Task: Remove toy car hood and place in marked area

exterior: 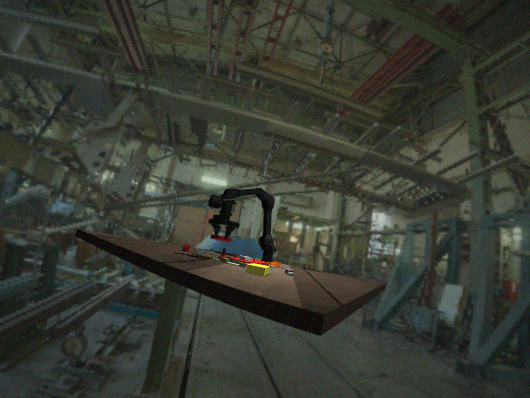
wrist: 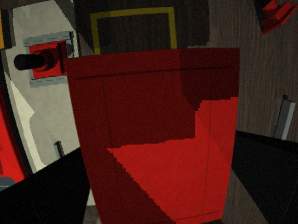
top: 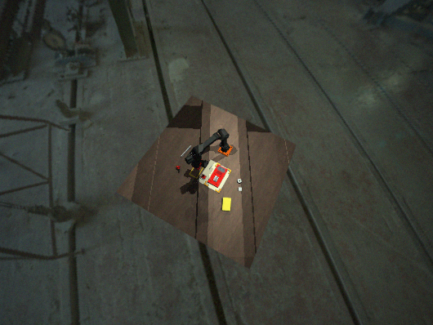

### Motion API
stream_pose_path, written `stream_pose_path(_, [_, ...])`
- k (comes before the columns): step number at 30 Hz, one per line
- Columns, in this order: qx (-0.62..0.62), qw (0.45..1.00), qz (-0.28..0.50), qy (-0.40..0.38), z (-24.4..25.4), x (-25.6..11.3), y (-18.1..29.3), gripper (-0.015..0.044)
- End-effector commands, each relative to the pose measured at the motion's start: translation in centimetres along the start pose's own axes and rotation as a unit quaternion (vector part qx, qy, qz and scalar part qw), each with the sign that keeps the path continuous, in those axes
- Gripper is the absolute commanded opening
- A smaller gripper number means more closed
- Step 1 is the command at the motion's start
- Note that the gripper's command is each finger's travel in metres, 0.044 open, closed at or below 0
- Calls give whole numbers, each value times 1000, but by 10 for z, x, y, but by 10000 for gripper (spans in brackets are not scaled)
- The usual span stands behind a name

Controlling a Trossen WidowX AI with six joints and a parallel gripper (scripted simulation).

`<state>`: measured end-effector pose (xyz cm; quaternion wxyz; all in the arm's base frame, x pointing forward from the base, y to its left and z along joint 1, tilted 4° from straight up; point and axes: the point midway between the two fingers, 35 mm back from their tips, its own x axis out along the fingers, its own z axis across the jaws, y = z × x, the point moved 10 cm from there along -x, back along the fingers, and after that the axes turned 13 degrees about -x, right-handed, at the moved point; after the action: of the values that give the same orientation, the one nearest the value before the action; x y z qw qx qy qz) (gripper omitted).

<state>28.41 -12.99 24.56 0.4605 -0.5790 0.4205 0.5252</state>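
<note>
The red hood is a flat panel held in the air by my gripper, whose dark fingers are shut on its two sides. It hangs clear above the table. The marked area is a yellow outline on the table, also seen in the top view. It shows partly beyond the hood's far edge in the wrist view; the rest is hidden by the hood. The toy car, red on a cream base, lies beside the marked area.
A small red part and a grey bar lie past the marked area. A yellow block and two small pale parts lie beyond the car. A black knob stands up from the car's base.
</note>
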Motion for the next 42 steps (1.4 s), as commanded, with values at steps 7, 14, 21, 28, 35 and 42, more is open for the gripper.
stream_pose_path(7, [-4,1000,-3,-2,-1,6,-1,0])
stream_pose_path(14, [-4,1000,-3,-2,-1,12,-1,0])
stream_pose_path(21, [-4,1000,-3,-2,-1,18,-2,0])
stream_pose_path(28, [-4,1000,-3,-2,-2,24,-2,0])
stream_pose_path(35, [-4,1000,-3,-2,-2,30,-2,0])
stream_pose_path(42, [-4,1000,-3,-2,-2,36,-2,0])
